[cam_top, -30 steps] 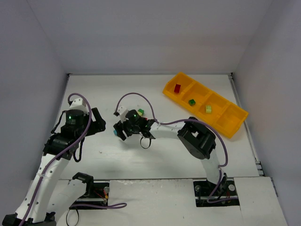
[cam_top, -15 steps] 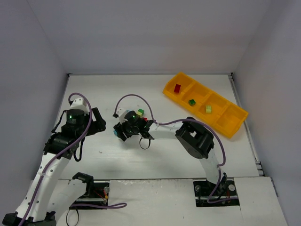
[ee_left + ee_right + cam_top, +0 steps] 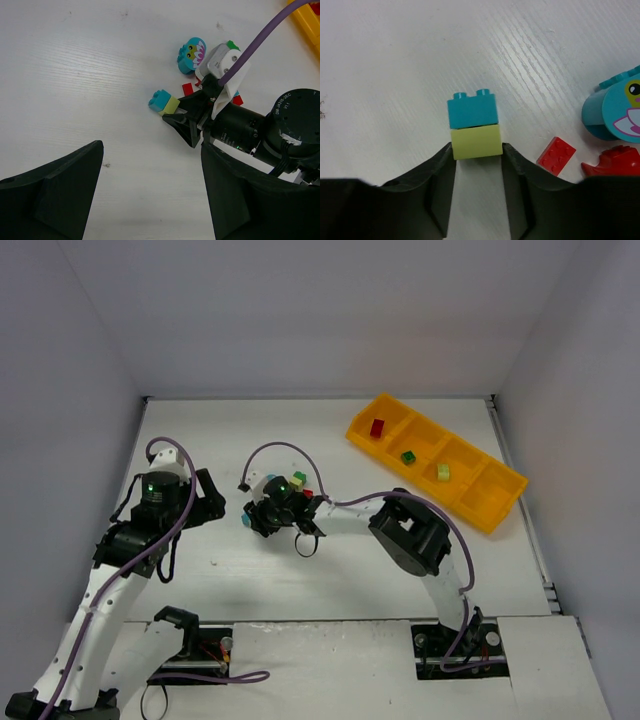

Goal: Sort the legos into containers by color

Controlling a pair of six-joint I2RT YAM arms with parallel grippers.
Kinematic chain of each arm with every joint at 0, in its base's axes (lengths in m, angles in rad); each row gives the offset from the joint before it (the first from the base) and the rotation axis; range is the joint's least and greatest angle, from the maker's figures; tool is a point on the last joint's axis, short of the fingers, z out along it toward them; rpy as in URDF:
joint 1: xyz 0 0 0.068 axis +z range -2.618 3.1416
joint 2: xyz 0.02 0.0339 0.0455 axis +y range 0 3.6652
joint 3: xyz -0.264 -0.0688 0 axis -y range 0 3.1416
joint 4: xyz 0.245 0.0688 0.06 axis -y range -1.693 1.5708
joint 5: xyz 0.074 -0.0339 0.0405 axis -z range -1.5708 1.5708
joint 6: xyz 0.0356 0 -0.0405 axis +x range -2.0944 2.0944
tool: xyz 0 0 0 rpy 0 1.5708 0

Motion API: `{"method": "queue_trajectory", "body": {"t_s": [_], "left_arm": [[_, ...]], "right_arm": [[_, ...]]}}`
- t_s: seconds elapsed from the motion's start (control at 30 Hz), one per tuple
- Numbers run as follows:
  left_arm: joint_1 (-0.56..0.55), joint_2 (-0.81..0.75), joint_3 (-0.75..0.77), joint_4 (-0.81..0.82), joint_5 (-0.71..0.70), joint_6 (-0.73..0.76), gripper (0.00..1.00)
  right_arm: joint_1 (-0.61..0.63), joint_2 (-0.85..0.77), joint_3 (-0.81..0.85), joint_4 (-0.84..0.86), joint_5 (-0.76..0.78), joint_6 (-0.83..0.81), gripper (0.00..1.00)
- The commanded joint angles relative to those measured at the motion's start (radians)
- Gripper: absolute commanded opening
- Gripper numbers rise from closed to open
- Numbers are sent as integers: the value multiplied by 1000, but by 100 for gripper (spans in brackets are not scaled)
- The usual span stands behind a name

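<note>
**Asker:** Where is the piece you are after, measured from the tray?

**Me:** It is well apart from the tray (image 3: pixel 495 490). It sits on the table (image 3: pixel 300 580), off the tray end that holds a red brick (image 3: pixel 377 427) and closer to the near edge. It is a joined pair: a pale yellow-green brick (image 3: pixel 475 142) with a teal brick (image 3: pixel 472 110) pressed onto it.

**Asker:** How does it lie to your fingers?

**Me:** It is straight ahead of my right gripper (image 3: pixel 477 148). The pair's long axis points directly away from me, yellow-green end nearest. The teal end lies beyond, its two studs at the far tip. My fingertips (image 3: pixel 442 165) flank only the yellow-green half and appear to touch both its sides. I judge I am pinching it across its short width. My left gripper (image 3: pixel 151 147) hangs near, on the side of the pair away from the tray, fingers wide apart and holding nothing. The right arm is plainly the nearer.

**Asker:** And how does it look?

**Me:** It is small, boxy, smooth plastic, lying on its side. It has two colours in one piece, so I expect it needs pulling apart before sorting.
</note>
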Motion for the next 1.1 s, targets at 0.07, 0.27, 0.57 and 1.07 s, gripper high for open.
{"method": "queue_trajectory", "body": {"t_s": [0.07, 0.27, 0.57, 1.07], "left_arm": [[5, 9, 27, 46, 8, -5, 72], [5, 18, 30, 67, 45, 3, 73], [7, 124, 121, 171, 296, 15, 73], [10, 375, 317, 332, 651, -32, 73]], "right_arm": [[7, -44, 19, 50, 1, -10, 18], [-7, -167, -59, 104, 19, -25, 0], [-36, -444, -168, 116, 63, -105, 0], [-48, -655, -258, 95, 132, -120, 0]]}}
